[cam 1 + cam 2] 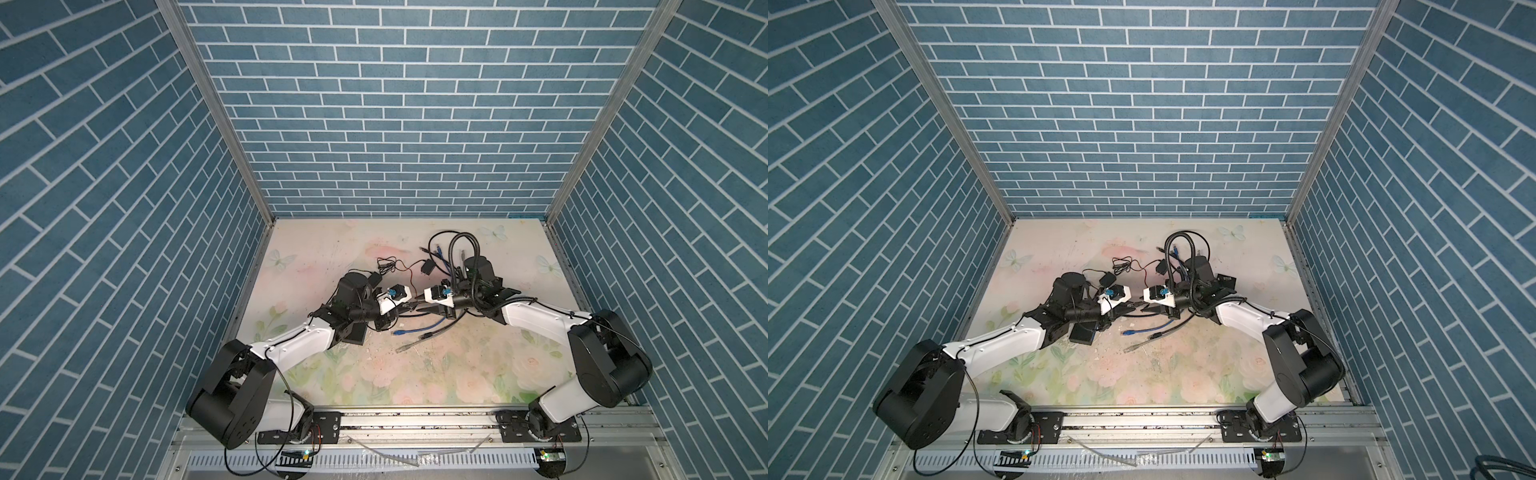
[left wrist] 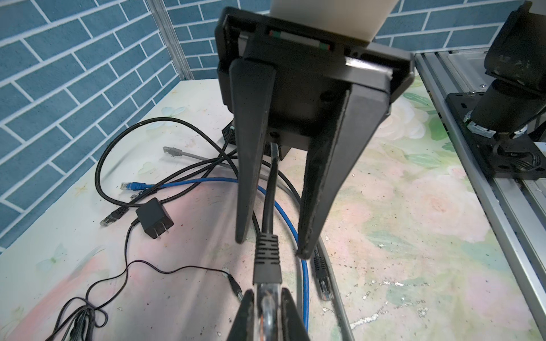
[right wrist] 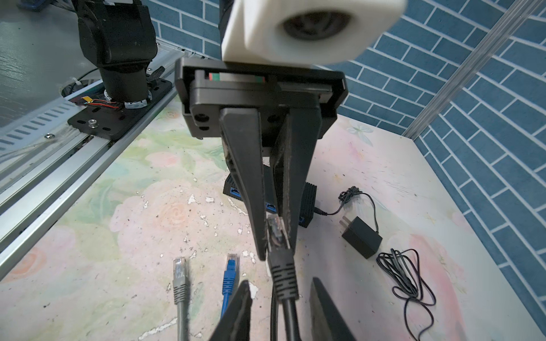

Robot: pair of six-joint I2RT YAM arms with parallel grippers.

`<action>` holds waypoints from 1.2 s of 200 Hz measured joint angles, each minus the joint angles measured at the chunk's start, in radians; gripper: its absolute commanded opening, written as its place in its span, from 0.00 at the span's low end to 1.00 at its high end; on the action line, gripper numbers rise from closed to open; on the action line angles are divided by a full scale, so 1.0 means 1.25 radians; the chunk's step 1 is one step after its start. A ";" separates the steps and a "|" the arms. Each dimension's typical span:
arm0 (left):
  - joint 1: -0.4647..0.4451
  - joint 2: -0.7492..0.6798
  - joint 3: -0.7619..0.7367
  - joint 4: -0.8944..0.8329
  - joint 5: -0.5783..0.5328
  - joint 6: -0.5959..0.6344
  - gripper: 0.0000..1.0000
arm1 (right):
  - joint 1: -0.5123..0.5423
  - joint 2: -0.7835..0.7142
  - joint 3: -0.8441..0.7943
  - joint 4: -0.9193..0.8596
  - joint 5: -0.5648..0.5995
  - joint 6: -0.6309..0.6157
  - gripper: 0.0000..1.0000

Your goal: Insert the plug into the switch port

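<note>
Pinches the plug [image 2: 267, 305] in the left claw [image 2: 266, 295], fingers narrow and tight on its clear tip, black boot sticking out past the fingertips. Holds that plug in the air above the table [image 3: 118, 265], near the middle in both top views, not in any port. Faces the right claw [image 3: 280, 282] straight at the left claw, tip to tip, fingers wide, 1 on each side of the black cable [image 3: 291, 316], with no squeeze on it and a clear gap on 1 side.

Has the switch [image 3: 308, 197] flat on the table behind the left claw and under the left arm, blue ports along the edge turned toward the plug. Cannot tell the gap between tip and that edge from the right wrist view.

Shows 2 loose ends flat on the table just beside the right claw: a grey cable end [image 3: 180, 271] and a blue cable end [image 3: 232, 265]. Shows a power adapter [image 3: 362, 237] near the switch, thin lead running to the switch's side, spare lead coiled beside it.

Finds open table toward the front rail [image 3: 44, 183], bare floral surface with only flecks, and more at the far left corner. Finds the far side behind the right arm crowded with looped cables.
</note>
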 measured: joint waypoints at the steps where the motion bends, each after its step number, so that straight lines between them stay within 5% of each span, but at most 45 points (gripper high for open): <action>1: 0.000 0.000 0.000 0.000 0.000 0.000 0.14 | 0.000 0.001 0.001 0.000 0.000 0.000 0.33; 111: -0.002 -0.013 -0.016 0.006 -0.019 0.011 0.17 | 0.007 0.033 0.026 0.003 -0.024 0.018 0.01; 144: -0.002 -0.014 -0.028 0.023 -0.043 -0.020 0.51 | 0.008 0.038 0.026 0.004 -0.019 0.018 0.00; 165: -0.003 -0.018 -0.038 0.035 -0.085 -0.081 0.64 | 0.008 0.044 0.026 0.012 0.003 0.020 0.00; 190: 0.001 -0.024 -0.042 0.031 -0.139 -0.198 0.99 | 0.008 0.046 0.023 0.047 0.035 0.042 0.00; 240: 0.004 -0.056 -0.043 -0.083 -0.310 -0.459 1.00 | 0.037 0.077 -0.020 0.151 0.142 0.136 0.00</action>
